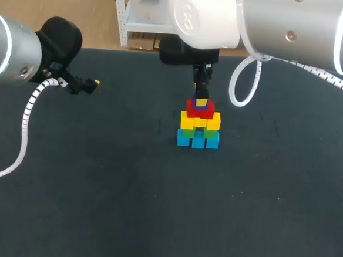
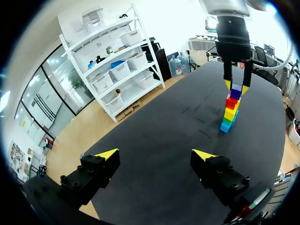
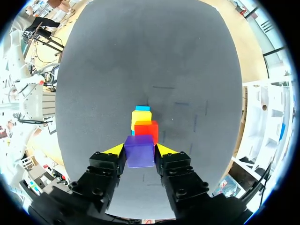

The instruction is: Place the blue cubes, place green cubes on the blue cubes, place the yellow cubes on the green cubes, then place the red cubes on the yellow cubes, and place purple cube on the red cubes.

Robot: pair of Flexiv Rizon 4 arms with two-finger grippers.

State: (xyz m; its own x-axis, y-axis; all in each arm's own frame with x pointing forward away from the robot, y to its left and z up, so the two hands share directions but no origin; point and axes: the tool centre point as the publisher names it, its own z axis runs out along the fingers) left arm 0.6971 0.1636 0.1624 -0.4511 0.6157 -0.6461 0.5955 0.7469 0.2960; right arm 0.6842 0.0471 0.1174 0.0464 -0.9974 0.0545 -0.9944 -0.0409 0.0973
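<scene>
On the dark table (image 1: 95, 205), head view: bare surface is lying open on all sides of a small stack of cubes (image 1: 199, 126) near the middle, w/ the far edge behind it and the near edge well in front. Blue cubes (image 1: 197, 141) are sitting at the bottom, then green cubes (image 1: 210, 133), yellow cubes (image 1: 200, 120) and red cubes (image 1: 195, 110). The purple cube (image 1: 202, 107) is sitting at the very top. The right gripper (image 1: 202, 100) is hanging straight down over the top of the stack from the far side. The left gripper (image 1: 91, 85) is hovering well apart to the left, near the far edge.

Left wrist view: the left gripper's fingers are standing wide apart w/ nothing between them. Open table is stretching ahead to the stack, which is standing well off. The right gripper's yellow tips are flanking the purple cube there.

Right wrist view: the right gripper's fingers are pressing the purple cube from both sides, clamping it. Red, yellow and blue are showing just beyond and below it. The purple cube is resting on the red cubes. Bare table is reaching far ahead to the edge.
</scene>
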